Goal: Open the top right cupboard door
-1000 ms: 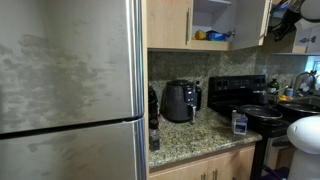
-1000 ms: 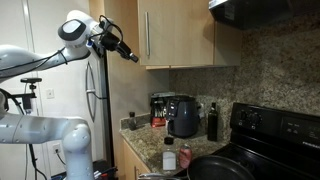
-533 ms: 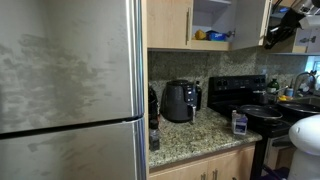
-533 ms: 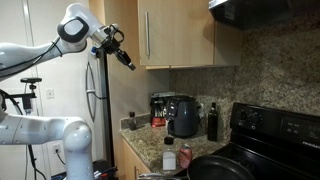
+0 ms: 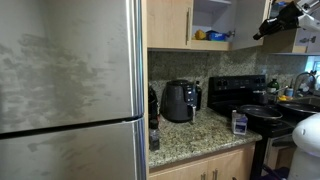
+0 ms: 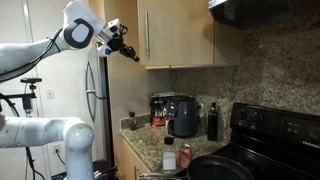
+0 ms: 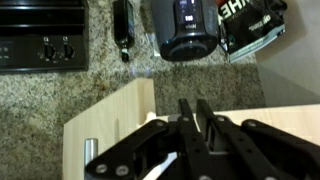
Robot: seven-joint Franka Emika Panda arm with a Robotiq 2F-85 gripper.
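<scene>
The top right cupboard door [image 5: 252, 22] is a light-wood panel and stands swung open, with the shelf behind it exposed. In an exterior view it faces the camera [image 6: 180, 35], with its slim silver handle [image 6: 147, 35] on the left edge. My gripper [image 6: 134, 56] hangs just off that free edge, apart from the handle. It also shows in an exterior view [image 5: 266, 27] beside the open door. In the wrist view my fingers [image 7: 197, 103] are shut with nothing between them, and the door [image 7: 115, 120] with its handle [image 7: 88, 158] lies to their left.
A closed matching door [image 5: 168, 22] is beside the open shelf, which holds yellow and blue items [image 5: 212, 35]. A steel fridge [image 5: 70, 90] fills the left. On the granite counter [image 5: 190, 135] stand an air fryer [image 5: 178, 100] and a bottle [image 6: 212, 120]. A black stove [image 5: 240, 100] stands beside it.
My gripper has risen slightly and tilted more level near the door's free edge. The door has not visibly moved.
</scene>
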